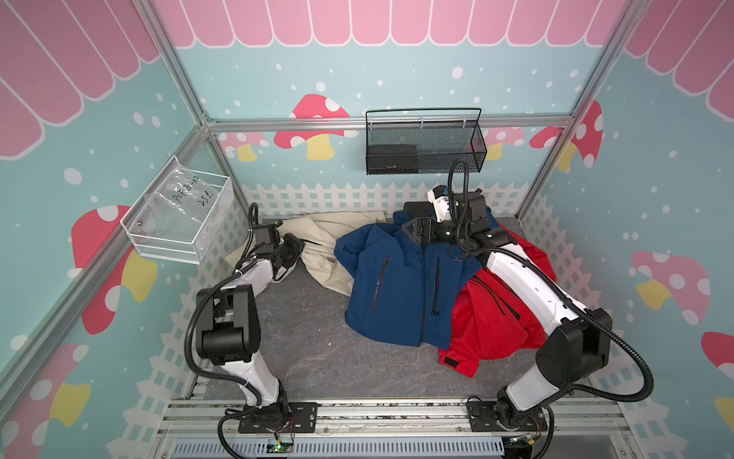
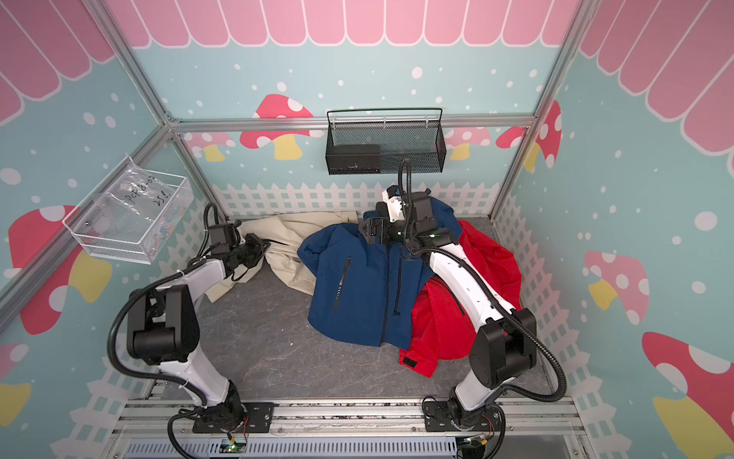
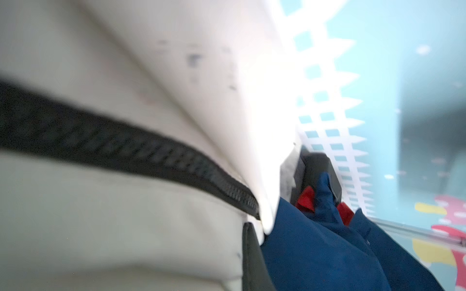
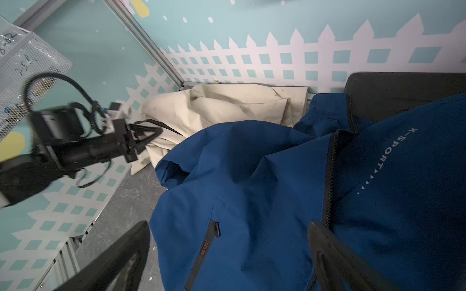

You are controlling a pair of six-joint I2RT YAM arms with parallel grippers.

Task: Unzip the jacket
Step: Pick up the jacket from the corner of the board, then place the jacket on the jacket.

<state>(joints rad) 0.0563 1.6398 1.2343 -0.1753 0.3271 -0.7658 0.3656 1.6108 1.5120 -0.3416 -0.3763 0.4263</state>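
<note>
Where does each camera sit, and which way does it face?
Top views: side by side, high behind the arms' bases, looking down on table and blue jacket; both arms whole.
Left wrist: on the left arm, close up to the beige jacket and its black zipper; jaws barely show.
Right wrist: on the right arm, looking over the blue jacket toward the left arm; open jaws show.
Shared: both wrist views show both jackets.

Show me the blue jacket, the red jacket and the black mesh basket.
blue jacket (image 1: 397,294): in a top view, on its front panel.
red jacket (image 1: 484,332): in a top view, on its crumpled body.
black mesh basket (image 1: 445,155): in a top view, on its front wall.
</note>
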